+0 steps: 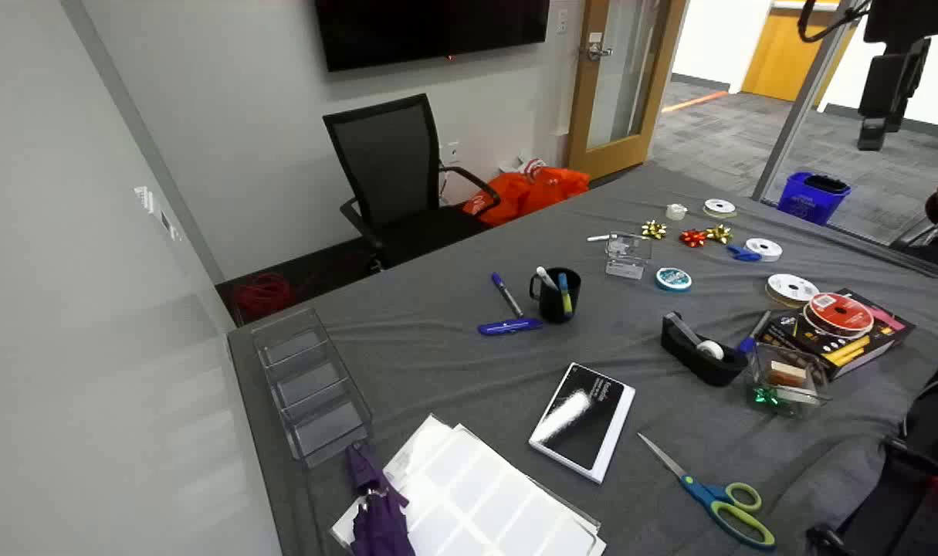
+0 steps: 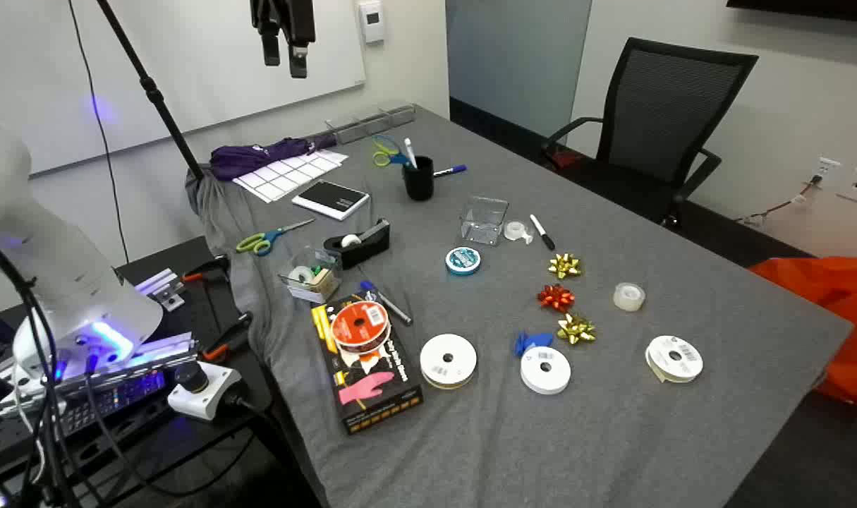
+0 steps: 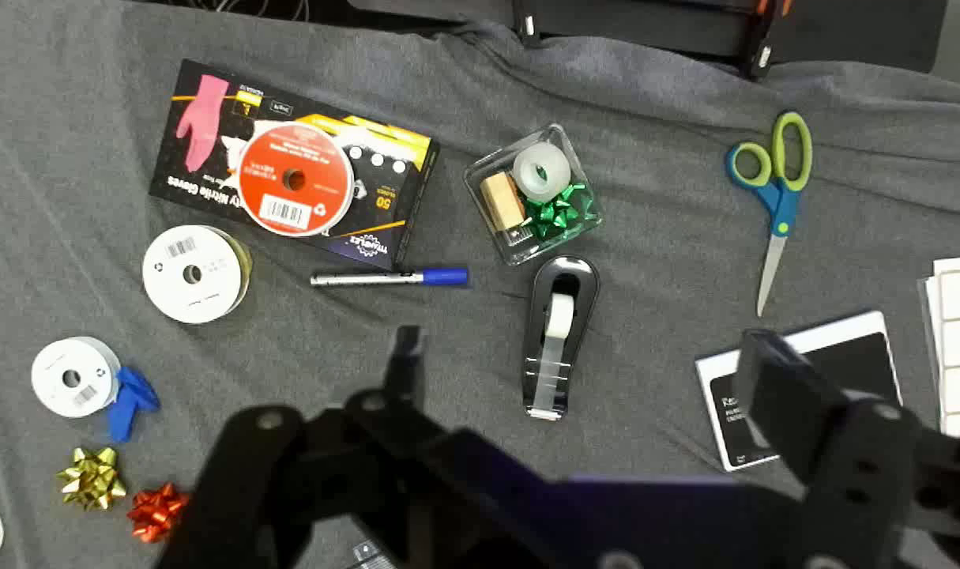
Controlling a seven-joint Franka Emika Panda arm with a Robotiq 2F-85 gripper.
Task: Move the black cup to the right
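The black cup (image 1: 552, 306) stands upright on the grey-clothed table, with its handle showing in an exterior view. It also shows in an exterior view (image 2: 419, 182). A white marker (image 2: 410, 152) and blue-green scissor handles (image 2: 386, 153) stick out of its top. The cup is out of sight in the wrist view. My gripper (image 2: 285, 65) hangs high above the table, well apart from the cup. It also shows at the upper right in an exterior view (image 1: 882, 133). In the wrist view the gripper (image 3: 586, 356) has its fingers wide apart with nothing between them.
Near the cup lie a blue-capped marker (image 1: 507, 295), a blue knife (image 1: 509, 327) and a clear box (image 2: 483, 220). A tape dispenser (image 3: 560, 336), a notebook (image 1: 582, 421), scissors (image 3: 776, 197), a glove box (image 2: 372, 395), ribbon spools (image 2: 448, 360) and bows (image 2: 556, 297) lie about.
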